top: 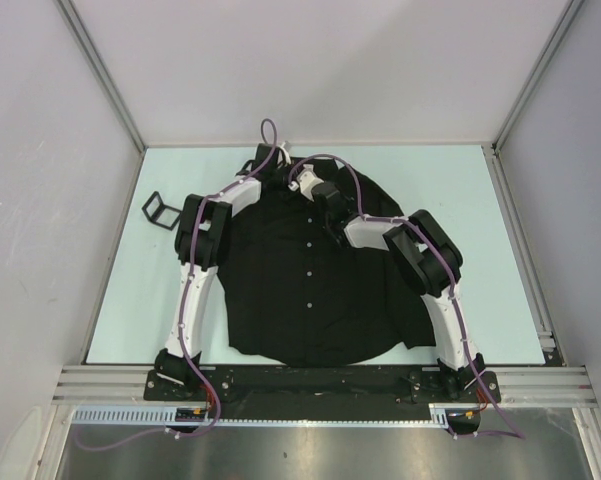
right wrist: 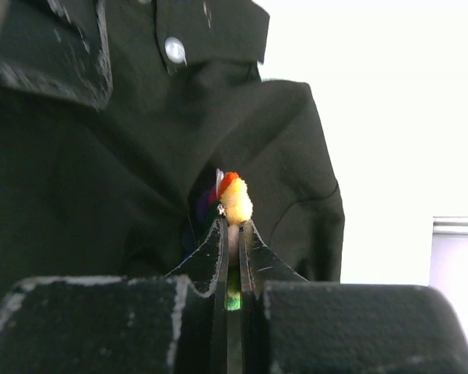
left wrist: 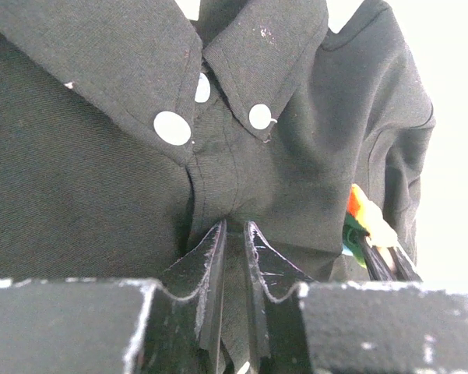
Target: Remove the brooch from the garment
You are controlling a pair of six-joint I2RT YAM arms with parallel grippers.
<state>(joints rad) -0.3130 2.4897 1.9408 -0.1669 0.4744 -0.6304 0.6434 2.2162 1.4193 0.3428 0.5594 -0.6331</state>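
Reaching from their bases at the near aluminium rail (top: 320,380), both arms stretch over the large black long-sleeved button-up shirt (top: 300,300), which lies spread out with its hem nearest and its collar farthest. Up by the collar the left fingers (left wrist: 218,238) stand narrow, slightly open over the black cloth along the button strip, just below two small white collar buttons (left wrist: 172,127). Just beside them the right fingers (right wrist: 219,238) are pressed together on the small round flower-shaped brooch with rainbow-coloured petals (right wrist: 235,199). Its yellow and red tuft shows above the tips and a bit of green below them. The brooch sits close against the shirt's chest. Whether its pin is already free of the cloth I cannot tell.

I judge the step in hand to be the pulling-off itself: one arm is poised to anchor the fabric and the other has the brooch. The next move likely calls for a straight draw of the brooch away from the shirt while a left pinch keeps the fabric down. Otherwise the cloth may lift with it, or the fluffy petals may slip out of the grip.

The shirt rests on a pale mint-green bench (top: 500,300). A small black wire-frame object (top: 160,208) lies on it near the left arm's elbow. Beyond, plain light grey walls (top: 320,60) enclose the bench on three sides.
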